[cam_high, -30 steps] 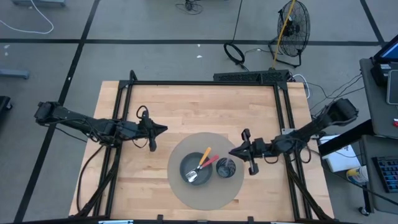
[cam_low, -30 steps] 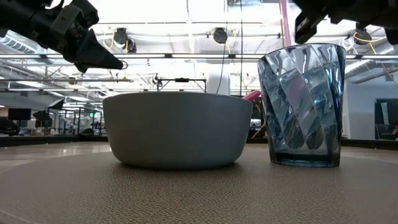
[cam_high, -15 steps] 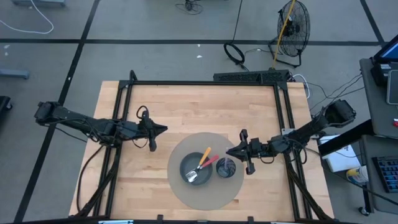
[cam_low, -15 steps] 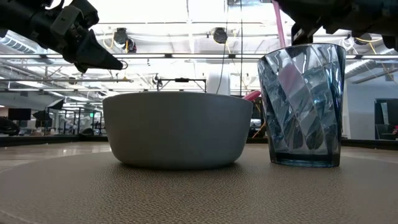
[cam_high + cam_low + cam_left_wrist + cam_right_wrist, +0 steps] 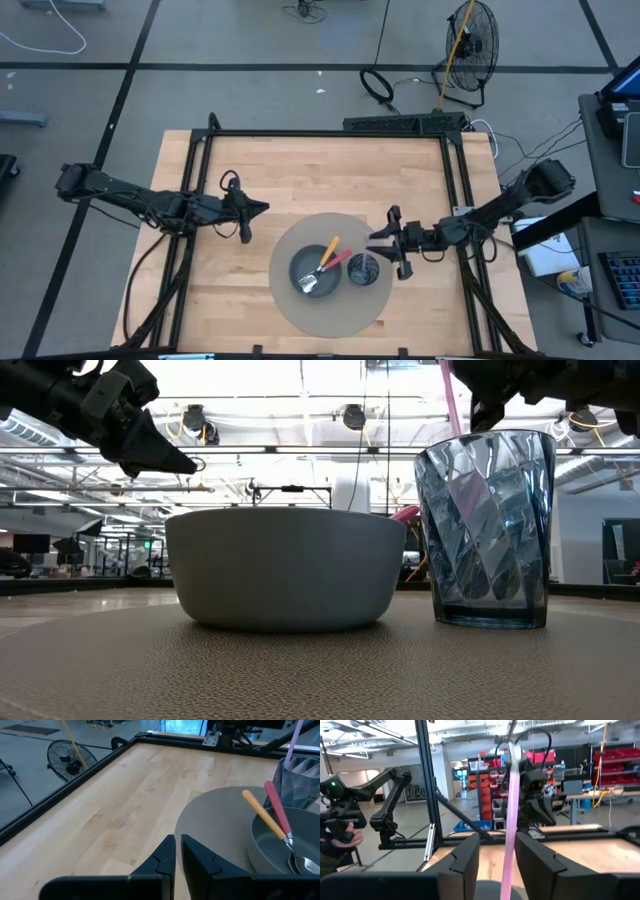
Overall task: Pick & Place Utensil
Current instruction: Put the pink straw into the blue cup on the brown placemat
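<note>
A blue ribbed glass (image 5: 363,268) (image 5: 487,525) and a grey bowl (image 5: 316,270) (image 5: 285,565) stand on a round grey mat (image 5: 330,312). A pale pink utensil handle (image 5: 510,820) (image 5: 445,395) rises out of the glass, and its lower end is hidden inside. My right gripper (image 5: 376,244) (image 5: 497,845) is open above the glass, one finger on each side of that handle. An orange-handled utensil (image 5: 262,812) and a red-handled one (image 5: 276,805) lie in the bowl, their handles leaning on its rim. My left gripper (image 5: 262,208) (image 5: 178,842) hovers shut over bare wood left of the mat. My right gripper's open fingers stand level on either side of the upright pink handle's upper part (image 5: 512,795). The handle is close to one finger (image 5: 532,855), but I cannot tell whether they touch.
Black frame rails (image 5: 200,180) run along the table's left, right and far edges. Bare wood (image 5: 330,175) lies far of the mat and to its left. A fan (image 5: 470,40) and cables sit on the floor beyond the far edge.
My right gripper has opened, so its fingers now stand apart from the pink handle it was shut on. The handle has tipped slightly and still stands in the glass. My left arm has kept still.
</note>
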Tool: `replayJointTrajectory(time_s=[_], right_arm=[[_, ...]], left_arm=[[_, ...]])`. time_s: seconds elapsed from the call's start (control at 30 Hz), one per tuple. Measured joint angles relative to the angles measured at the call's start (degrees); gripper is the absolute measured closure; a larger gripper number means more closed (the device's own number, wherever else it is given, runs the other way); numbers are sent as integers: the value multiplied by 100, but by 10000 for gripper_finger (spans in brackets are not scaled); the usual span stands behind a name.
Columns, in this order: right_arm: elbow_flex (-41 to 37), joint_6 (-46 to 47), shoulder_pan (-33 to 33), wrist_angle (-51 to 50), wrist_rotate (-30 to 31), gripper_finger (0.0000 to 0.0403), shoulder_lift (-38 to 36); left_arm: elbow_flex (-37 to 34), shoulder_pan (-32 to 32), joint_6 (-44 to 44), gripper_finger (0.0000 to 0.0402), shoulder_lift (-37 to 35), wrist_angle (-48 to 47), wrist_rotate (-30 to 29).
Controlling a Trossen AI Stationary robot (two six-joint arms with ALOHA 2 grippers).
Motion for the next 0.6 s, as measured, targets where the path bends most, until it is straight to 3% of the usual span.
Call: replayJointTrajectory(time_s=[0.47,0.6], right_arm=[[0,-122,2,-446,56,234,-459],[0,-91,2,-848,628,213,-463]], left_arm=[[0,0,-35,366,0,-61,-3],[0,0,-39,366,0,-60,-4]])
